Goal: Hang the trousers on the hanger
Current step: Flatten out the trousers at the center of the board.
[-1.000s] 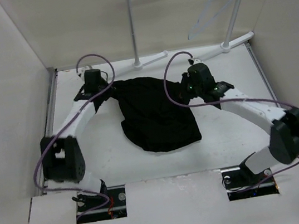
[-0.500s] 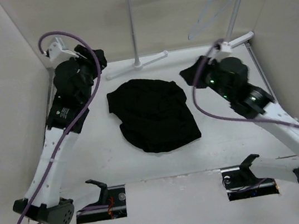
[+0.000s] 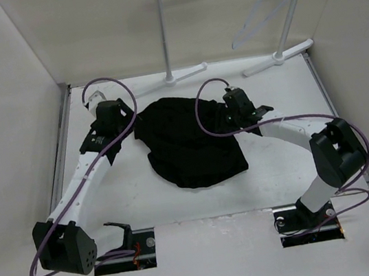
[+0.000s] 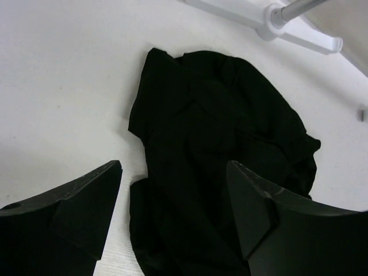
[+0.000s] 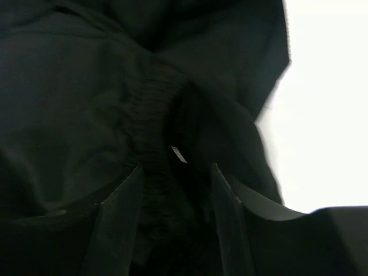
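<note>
The black trousers (image 3: 192,140) lie in a crumpled heap on the white table. My left gripper (image 3: 125,124) is raised at their left edge. It is open, and in the left wrist view the trousers (image 4: 218,132) spread between and beyond the left gripper (image 4: 173,167). My right gripper (image 3: 234,115) is at the heap's right edge. It is open, and in the right wrist view the right gripper (image 5: 176,168) straddles the gathered waistband (image 5: 152,115). The pale wire hanger (image 3: 260,15) hangs from the rack's rail at the back right, away from both grippers.
The white rack stands at the back on two poles (image 3: 163,30) (image 3: 293,7) with flat feet (image 3: 185,75) (image 3: 277,58) on the table. One foot (image 4: 270,17) shows beyond the trousers in the left wrist view. Enclosure walls close in left, right and behind.
Both grippers have opened. The arms lifted off the trousers half a second ago and are now lower again at their left and right edges. The trousers' upper-left corner has dropped back into the heap.
</note>
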Tool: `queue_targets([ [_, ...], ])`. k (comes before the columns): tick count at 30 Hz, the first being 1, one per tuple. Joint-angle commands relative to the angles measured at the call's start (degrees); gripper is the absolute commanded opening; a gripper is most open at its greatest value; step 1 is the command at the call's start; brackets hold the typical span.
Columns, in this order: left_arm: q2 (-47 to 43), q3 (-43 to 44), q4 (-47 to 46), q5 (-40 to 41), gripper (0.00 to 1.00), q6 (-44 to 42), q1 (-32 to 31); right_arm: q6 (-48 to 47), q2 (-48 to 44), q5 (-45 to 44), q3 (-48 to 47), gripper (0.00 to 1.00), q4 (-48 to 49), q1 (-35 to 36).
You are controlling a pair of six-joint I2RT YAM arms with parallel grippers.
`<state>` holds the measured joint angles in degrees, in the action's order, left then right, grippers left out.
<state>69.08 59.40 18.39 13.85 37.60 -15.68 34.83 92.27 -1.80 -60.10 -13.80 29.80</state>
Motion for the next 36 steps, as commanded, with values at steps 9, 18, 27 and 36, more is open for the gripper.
queue_targets([
  [9, -2.0, -7.3, -5.2, -2.6, 0.73, 2.6, 3.7, 4.5, 3.4, 8.0, -1.6, 0.13, 12.1, 0.4],
  [18, 1.6, -4.5, -6.6, -5.2, 0.78, 2.8, 5.1, 0.2, -37.5, -5.7, 0.0, 0.06, -6.8, -0.1],
  [27, 14.0, 4.6, -9.3, -7.5, 0.81, 3.7, -2.5, 3.9, -59.4, -8.0, 9.0, 0.05, -26.3, -21.6],
  [36, 38.8, 23.8, -11.9, -15.2, 0.79, 3.6, -12.8, 5.5, -60.1, -12.4, 9.8, 0.05, -28.6, -24.5],
])
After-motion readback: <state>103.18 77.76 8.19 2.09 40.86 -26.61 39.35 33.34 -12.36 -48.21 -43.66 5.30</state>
